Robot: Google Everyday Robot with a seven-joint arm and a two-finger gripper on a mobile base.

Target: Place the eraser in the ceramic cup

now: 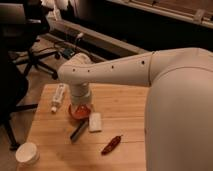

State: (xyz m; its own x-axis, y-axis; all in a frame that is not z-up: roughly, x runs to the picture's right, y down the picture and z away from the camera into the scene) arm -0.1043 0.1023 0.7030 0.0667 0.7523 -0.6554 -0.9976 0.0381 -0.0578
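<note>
Alignment comes first: the gripper (80, 106) hangs at the end of the down-turned wrist, right above the orange bowl (80, 111), and it has to clear that bowl before it can reach anything. Its fingers look spread and hold nothing. The eraser (78, 131) lies flat on the wooden table (125, 107), just on the camera's side of the gripper and lower, close to the bowl's near rim. It points diagonally away from the gripper.

A good pick probably means turning the wrist so the jaws cross the bar's narrow width, then coming straight down on its middle. The white block (95, 121) sits just beside the eraser, so a finger could nudge it if the descent drifts that way. The red chili-shaped thing (111, 145) lies farther off on that same side and looks safe.

The ceramic cup (27, 153) stands upright, well apart from the gripper, beyond the eraser toward the near table corner.
</note>
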